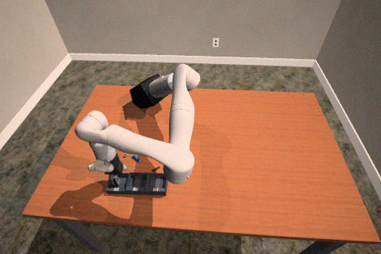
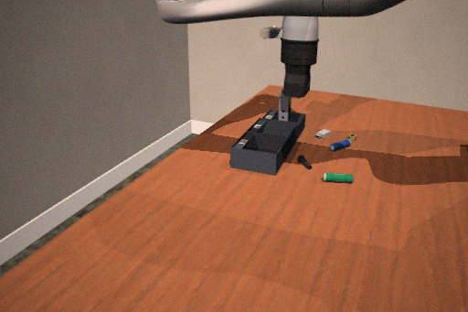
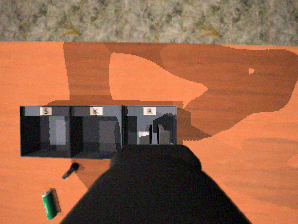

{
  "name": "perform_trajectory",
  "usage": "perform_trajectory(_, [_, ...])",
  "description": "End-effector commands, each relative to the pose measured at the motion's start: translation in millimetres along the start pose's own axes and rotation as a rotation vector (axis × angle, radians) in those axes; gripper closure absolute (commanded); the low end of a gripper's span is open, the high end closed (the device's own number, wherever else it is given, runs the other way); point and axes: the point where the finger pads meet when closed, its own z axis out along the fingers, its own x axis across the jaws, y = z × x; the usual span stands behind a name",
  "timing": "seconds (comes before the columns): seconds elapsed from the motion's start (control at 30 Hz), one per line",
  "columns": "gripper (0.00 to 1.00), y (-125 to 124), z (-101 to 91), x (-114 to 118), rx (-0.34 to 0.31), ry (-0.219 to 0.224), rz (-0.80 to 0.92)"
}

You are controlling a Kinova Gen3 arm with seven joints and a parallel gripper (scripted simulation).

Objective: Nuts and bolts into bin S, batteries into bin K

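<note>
Bin S (image 3: 45,111) (image 1: 155,189) (image 2: 242,142) and bin K (image 3: 96,111) (image 1: 135,189) show only light and shadow patches inside. A green battery (image 2: 338,177) (image 3: 49,204) and a black bolt (image 2: 304,162) (image 3: 71,170) (image 1: 156,169) lie on the table beside the bins. A blue battery (image 2: 340,145) (image 1: 136,158) lies near a brass nut (image 2: 351,137) (image 1: 125,155). My gripper (image 3: 154,131) (image 2: 283,118) points down inside the third bin. Its fingers stand a little apart, with a narrow gap and nothing visible between them. The bin floor under the fingertips is partly hidden.
The third bin (image 3: 149,111) (image 1: 116,189), its letter blurred, adjoins bin K at the other end from S. Its walls surround the fingers. A small white block like a USB stick (image 2: 323,134) (image 1: 125,167) lies on the table close to that bin.
</note>
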Motion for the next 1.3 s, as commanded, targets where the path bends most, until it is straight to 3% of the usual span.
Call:
perform_trajectory(0.0, [0.69, -2, -5.7, 1, 0.006, 0.004, 0.0])
perform_trajectory(0.47, [0.69, -1, -21.7, 1, 0.006, 0.004, 0.0])
perform_trajectory(0.67, [0.69, -1, -45.7, 1, 0.006, 0.004, 0.0])
perform_trajectory(0.83, [0.69, -1, -46.1, 1, 0.006, 0.004, 0.0])
perform_trajectory(1.27, [0.69, -2, -45.9, -64, 0.006, 0.003, 0.0])
